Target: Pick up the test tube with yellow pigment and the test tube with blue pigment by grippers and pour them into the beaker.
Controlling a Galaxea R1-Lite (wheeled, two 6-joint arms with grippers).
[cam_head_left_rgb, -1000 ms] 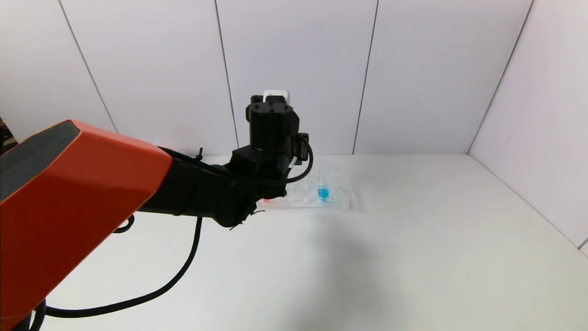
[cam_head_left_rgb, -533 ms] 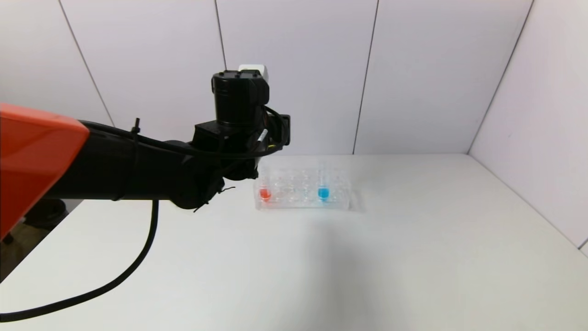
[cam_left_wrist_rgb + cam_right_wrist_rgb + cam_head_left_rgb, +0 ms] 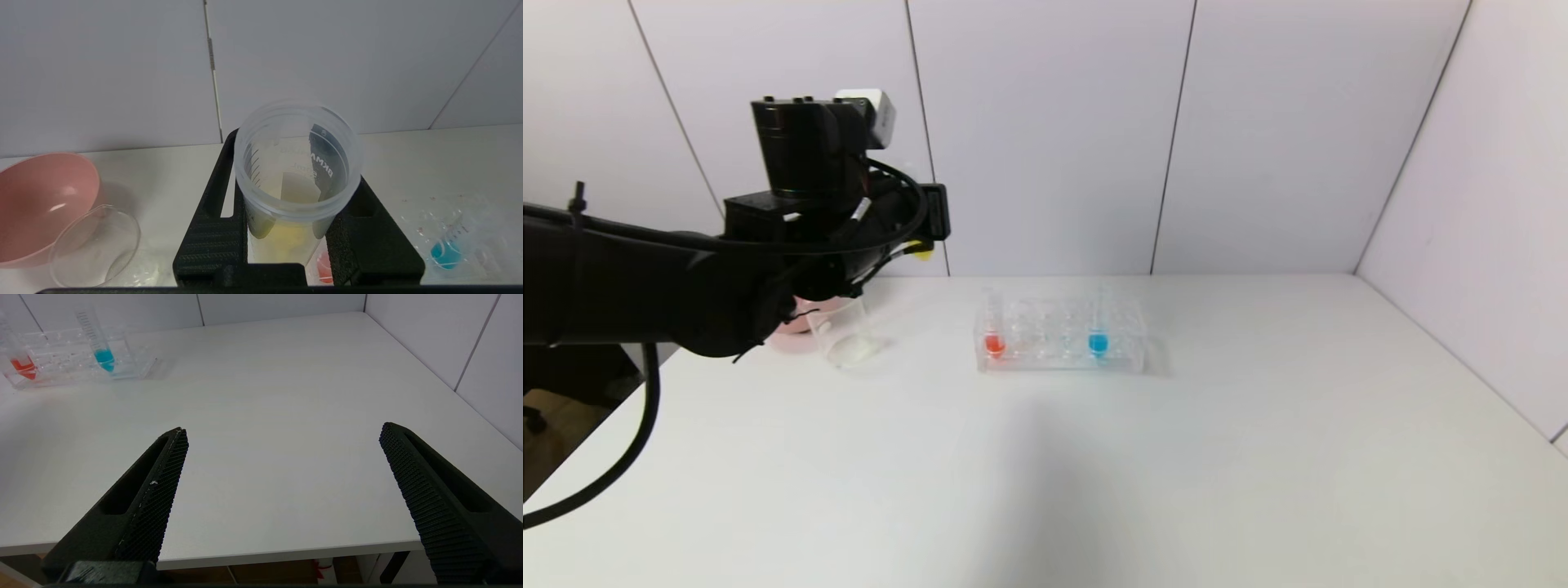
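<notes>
Near the table's far left corner, the black left gripper (image 3: pixel 292 228) clamps the clear test tube with yellow pigment (image 3: pixel 292 196) up to the right of the clear glass beaker (image 3: pixel 843 335). Mid-table toward the far edge, the blue-pigment tube (image 3: pixel 1098 331) stands in its clear plastic rack (image 3: pixel 1123 359). By the near edge, the right gripper (image 3: pixel 282 490) hangs spread wide.

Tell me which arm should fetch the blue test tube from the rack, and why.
Right. The right pincer is open and empty, facing the rack with the test tube with blue pigment; the left pincer is shut on the test tube with yellow pigment near the beaker.
</notes>
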